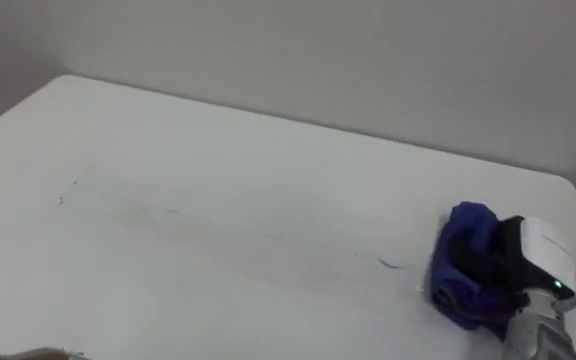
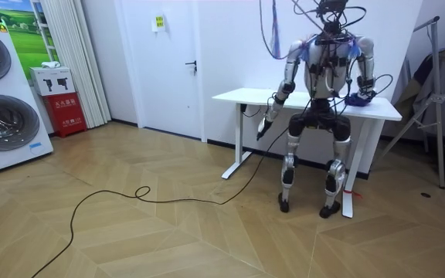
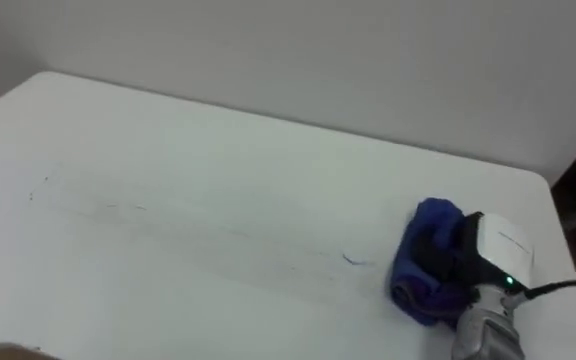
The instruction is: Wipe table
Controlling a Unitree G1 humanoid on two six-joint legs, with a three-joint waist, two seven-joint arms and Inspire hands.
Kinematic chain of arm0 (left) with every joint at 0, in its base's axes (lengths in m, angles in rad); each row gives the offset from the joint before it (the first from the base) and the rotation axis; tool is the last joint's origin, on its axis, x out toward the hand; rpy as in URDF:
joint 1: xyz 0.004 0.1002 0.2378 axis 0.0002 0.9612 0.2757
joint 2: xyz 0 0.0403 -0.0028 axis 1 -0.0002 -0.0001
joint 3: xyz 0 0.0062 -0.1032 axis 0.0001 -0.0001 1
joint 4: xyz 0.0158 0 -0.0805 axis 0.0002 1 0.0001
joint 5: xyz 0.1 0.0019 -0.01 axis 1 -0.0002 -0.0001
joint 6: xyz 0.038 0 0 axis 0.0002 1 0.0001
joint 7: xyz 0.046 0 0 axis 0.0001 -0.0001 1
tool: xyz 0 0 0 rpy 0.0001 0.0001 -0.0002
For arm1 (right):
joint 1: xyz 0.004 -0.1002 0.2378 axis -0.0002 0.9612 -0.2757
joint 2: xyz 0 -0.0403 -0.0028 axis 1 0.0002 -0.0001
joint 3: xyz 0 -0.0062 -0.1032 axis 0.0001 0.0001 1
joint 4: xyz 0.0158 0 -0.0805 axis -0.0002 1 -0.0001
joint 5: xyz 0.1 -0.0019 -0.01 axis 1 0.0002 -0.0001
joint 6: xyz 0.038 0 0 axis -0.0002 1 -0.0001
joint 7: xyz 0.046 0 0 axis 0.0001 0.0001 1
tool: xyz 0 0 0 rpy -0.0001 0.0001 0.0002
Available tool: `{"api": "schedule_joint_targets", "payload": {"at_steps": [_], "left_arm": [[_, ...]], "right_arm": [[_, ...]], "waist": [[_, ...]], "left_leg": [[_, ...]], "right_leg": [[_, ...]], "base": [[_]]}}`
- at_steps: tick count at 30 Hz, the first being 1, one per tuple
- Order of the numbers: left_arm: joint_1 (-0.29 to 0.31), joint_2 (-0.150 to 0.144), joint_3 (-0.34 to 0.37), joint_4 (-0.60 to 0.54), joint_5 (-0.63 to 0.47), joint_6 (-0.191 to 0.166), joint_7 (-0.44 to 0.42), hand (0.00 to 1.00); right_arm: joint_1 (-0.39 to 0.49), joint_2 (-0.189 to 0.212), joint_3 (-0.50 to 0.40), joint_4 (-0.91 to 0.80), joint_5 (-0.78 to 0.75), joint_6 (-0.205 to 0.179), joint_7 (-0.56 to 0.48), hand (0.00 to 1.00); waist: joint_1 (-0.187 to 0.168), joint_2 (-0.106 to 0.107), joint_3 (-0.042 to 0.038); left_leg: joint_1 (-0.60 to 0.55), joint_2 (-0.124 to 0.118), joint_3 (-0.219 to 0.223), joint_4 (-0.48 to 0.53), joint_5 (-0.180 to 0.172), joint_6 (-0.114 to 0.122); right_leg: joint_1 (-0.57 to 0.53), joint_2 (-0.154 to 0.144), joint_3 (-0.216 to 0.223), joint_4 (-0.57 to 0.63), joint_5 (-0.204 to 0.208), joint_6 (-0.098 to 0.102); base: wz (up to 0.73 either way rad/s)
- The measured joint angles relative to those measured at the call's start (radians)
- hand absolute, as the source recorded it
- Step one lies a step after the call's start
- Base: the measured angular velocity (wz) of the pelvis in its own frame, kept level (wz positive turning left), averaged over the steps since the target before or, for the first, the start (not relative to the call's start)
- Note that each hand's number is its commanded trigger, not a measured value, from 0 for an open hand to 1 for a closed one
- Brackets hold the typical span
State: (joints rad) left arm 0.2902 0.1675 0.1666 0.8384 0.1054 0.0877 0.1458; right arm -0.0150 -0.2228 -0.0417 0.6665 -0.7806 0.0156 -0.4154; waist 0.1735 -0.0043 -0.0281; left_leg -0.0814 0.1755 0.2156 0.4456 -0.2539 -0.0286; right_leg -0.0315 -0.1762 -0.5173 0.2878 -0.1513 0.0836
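Right hand (image 1: 513,250), lower right – fingers clenched on blue cloth (image 1: 465,262). Surface (image 1: 218,180): faint blue mark (image 1: 391,264) just left of cloth – sweep leftward, pressing flat. Left hand (image 2: 263,126) hangs idle

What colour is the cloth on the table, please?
The cloth is blue; it shows best in the right eye view.

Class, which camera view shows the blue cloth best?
The right eye view: blue cloth close, bunched at the right hand. Left eye view shows nearly the same; room view, a tiny blue speck.
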Motion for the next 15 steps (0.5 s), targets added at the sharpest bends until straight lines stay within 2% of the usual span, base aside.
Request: {"api": "schedule_joint_targets", "payload": {"at_steps": [1,2,3,4,5,6,7,8,9,10,12,14,15], "left_arm": [[0.015,-0.002,-0.008,-0.001,-0.001,0.009,0.002,0.00],[0.019,-0.003,-0.013,0.001,-0.004,0.017,0.003,0.00],[0.020,-0.005,-0.040,0.012,-0.007,0.025,0.003,0.00],[0.018,-0.011,-0.066,0.017,-0.004,0.026,0.002,0.00],[0.014,-0.016,-0.072,0.019,-0.004,0.027,0.003,0.00],[0.011,-0.018,-0.077,0.019,-0.006,0.027,0.002,0.00],[0.012,-0.012,-0.076,0.018,-0.008,0.028,0.003,0.00],[0.012,-0.010,-0.076,0.017,-0.011,0.030,0.003,0.00],[0.004,-0.010,-0.075,0.016,-0.014,0.035,0.003,0.00],[-0.010,-0.013,-0.074,0.013,-0.014,0.038,0.002,0.00],[-0.012,-0.021,-0.073,-0.014,-0.014,0.040,0.003,0.00],[-0.015,-0.029,-0.075,-0.020,-0.015,0.041,0.003,0.00],[-0.023,-0.031,-0.085,-0.021,-0.014,0.041,0.003,0.00]], "right_arm": [[-0.028,0.019,0.017,-0.007,-0.011,0.016,0.022,1.00],[-0.041,0.031,0.025,-0.012,-0.024,0.027,0.030,1.00],[-0.074,0.048,0.060,-0.014,-0.051,0.049,0.041,1.00],[-0.109,0.057,0.104,-0.048,-0.080,0.072,0.064,1.00],[-0.121,0.058,0.128,-0.077,-0.096,0.084,0.079,1.00],[-0.137,0.061,0.197,-0.139,-0.098,0.110,0.115,1.00],[-0.160,0.079,0.277,-0.171,-0.099,0.122,0.145,1.00],[-0.174,0.091,0.309,-0.176,-0.102,0.124,0.155,1.00],[-0.198,0.108,0.361,-0.178,-0.127,0.128,0.178,1.00],[-0.203,0.132,0.388,-0.187,-0.158,0.135,0.188,1.00],[-0.189,0.133,0.403,-0.217,-0.199,0.149,0.201,1.00],[-0.150,0.121,0.413,-0.234,-0.210,0.123,0.191,1.00],[-0.126,0.119,0.414,-0.233,-0.209,0.099,0.164,1.00]], "waist": [[0.012,0.004,0.0036],[0.014,0.002,0.0040],[0.026,0.001,0.0038],[0.044,0.003,0.0054],[0.057,-0.002,0.0132],[0.082,0.001,0.0173],[0.098,0.004,0.0192],[0.100,0.001,0.0206],[0.097,-0.004,0.0253],[0.097,-0.008,0.0274],[0.086,-0.024,0.0291],[0.069,-0.028,0.0318],[0.045,-0.028,0.0317]], "left_leg": [[-0.002,0.007,-0.020,-0.008,-0.001,-0.001],[-0.005,0.004,-0.031,-0.009,-0.001,-0.002],[-0.009,-0.003,-0.029,-0.009,0.002,-0.006],[-0.022,-0.017,-0.029,-0.009,0.006,-0.012],[-0.026,-0.021,-0.032,-0.010,0.009,-0.018],[-0.029,-0.034,-0.039,-0.026,0.015,-0.026],[-0.025,-0.037,-0.058,-0.056,0.032,-0.030],[-0.024,-0.043,-0.071,-0.075,0.049,-0.027],[-0.023,-0.056,-0.091,-0.104,0.087,-0.026],[-0.022,-0.063,-0.103,-0.125,0.107,-0.032],[-0.017,-0.070,-0.115,-0.150,0.123,-0.032],[0.001,-0.072,-0.116,-0.167,0.123,-0.033],[0.018,-0.079,-0.120,-0.180,0.123,-0.033]], "right_leg": [[-0.004,0.030,0.040,0.026,0.006,-0.014],[-0.002,0.041,0.066,0.062,0.004,-0.017],[0.027,0.064,0.108,0.107,-0.014,-0.034],[0.029,0.077,0.148,0.097,-0.069,-0.057],[0.013,0.080,0.175,0.090,-0.076,-0.066],[-0.006,0.092,0.196,0.087,-0.084,-0.077],[-0.010,0.108,0.200,0.065,-0.081,-0.083],[-0.010,0.113,0.198,0.052,-0.074,-0.093],[-0.011,0.116,0.187,0.038,-0.067,-0.108],[-0.009,0.116,0.168,0.020,-0.063,-0.124],[0.005,0.119,0.145,-0.015,-0.053,-0.134],[0.038,0.125,0.133,-0.055,-0.040,-0.135],[0.060,0.125,0.127,-0.075,-0.036,-0.130]], "base": [[-0.72],[-0.50],[-0.40],[-0.45],[-0.49],[-0.45],[-0.35],[-0.09],[0.26],[0.40],[0.39],[0.20],[0.14]]}}
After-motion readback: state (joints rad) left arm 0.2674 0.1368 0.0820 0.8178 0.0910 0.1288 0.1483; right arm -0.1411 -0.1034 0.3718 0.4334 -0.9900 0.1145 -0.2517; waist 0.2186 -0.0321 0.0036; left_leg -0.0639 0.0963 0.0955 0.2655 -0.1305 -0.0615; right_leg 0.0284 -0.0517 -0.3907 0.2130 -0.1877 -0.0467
